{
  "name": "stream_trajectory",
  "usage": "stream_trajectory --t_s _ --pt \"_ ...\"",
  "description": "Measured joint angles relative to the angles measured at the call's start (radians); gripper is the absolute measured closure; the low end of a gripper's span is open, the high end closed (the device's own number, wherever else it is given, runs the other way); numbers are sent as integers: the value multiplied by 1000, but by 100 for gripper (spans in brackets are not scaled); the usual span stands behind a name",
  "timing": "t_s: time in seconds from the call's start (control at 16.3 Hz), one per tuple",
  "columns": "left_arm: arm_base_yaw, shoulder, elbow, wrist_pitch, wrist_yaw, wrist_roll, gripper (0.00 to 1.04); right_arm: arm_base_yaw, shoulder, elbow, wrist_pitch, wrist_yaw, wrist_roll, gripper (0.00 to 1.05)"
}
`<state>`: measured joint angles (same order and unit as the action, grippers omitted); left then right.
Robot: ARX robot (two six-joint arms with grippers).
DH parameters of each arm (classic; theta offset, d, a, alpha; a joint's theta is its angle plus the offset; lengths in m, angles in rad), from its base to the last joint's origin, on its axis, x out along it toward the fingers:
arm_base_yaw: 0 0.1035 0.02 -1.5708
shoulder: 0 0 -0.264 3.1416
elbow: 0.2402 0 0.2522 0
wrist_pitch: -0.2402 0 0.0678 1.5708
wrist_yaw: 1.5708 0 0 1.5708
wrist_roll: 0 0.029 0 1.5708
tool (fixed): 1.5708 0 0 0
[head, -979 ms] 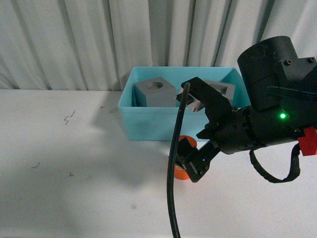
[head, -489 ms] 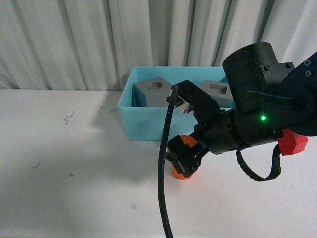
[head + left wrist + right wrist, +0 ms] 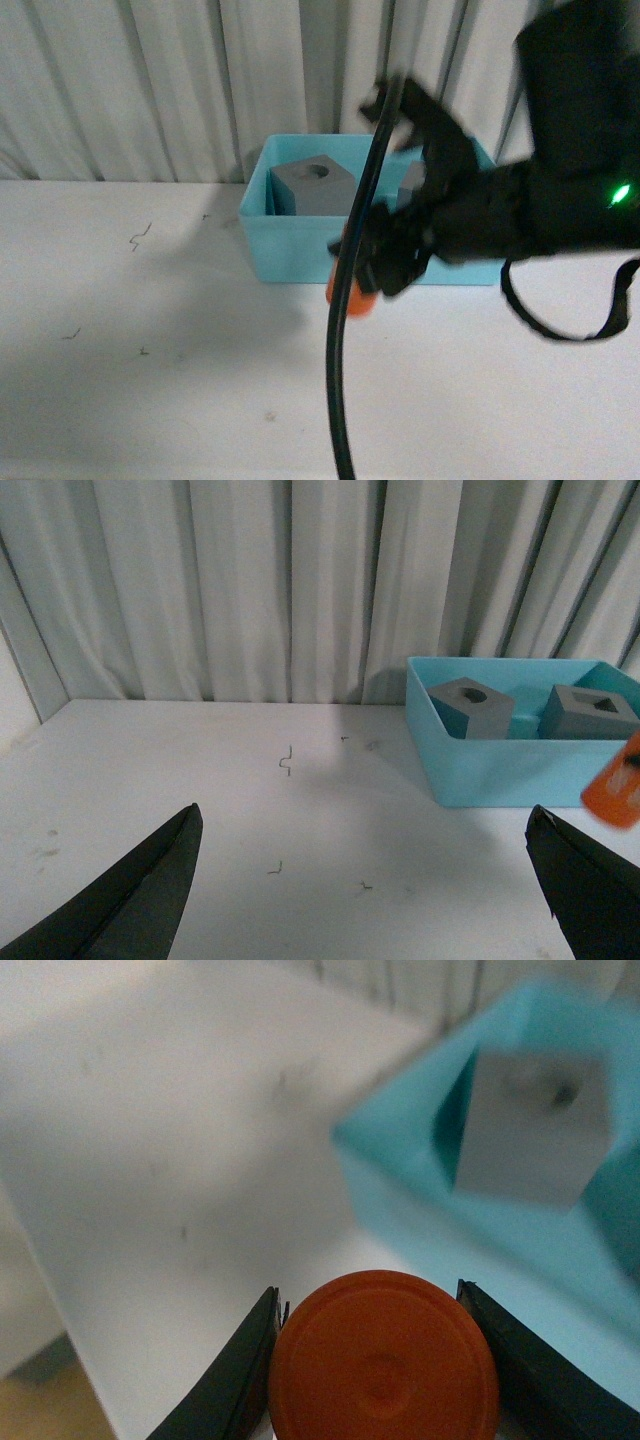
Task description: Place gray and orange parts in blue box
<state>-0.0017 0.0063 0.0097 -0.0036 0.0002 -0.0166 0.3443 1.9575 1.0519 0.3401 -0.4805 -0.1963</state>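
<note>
A white table [image 3: 150, 380] is backed by pale curtains [image 3: 120, 80]; at centre, the blue box [image 3: 290, 250] (both gray blocks [image 3: 312, 188] inside) is approached by the right gripper [image 3: 375, 1360], clamped on the orange cylinder [image 3: 345, 290]. The near wall could be clipped if carried low. No lettering is legible.

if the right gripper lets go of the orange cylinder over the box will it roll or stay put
Probably rolls a little: the orange cylinder has a round, smooth-looking face. It looks rigid, since the right gripper clamps it without visible squashing. The blue box has walls, and the gray blocks inside should stop it quickly.
</note>
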Motion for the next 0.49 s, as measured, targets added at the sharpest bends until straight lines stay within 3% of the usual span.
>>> stream_trajectory --t_s 0.18,0.31,0.49 --pt "0 0 0 0 0 0 7 -88 -198 81 74 7 66 57" --pt "0 0 0 0 0 0 7 -118 -82 179 59 87 77 57" --pt "0 0 0 0 0 0 7 -107 2 235 31 118 83 57"
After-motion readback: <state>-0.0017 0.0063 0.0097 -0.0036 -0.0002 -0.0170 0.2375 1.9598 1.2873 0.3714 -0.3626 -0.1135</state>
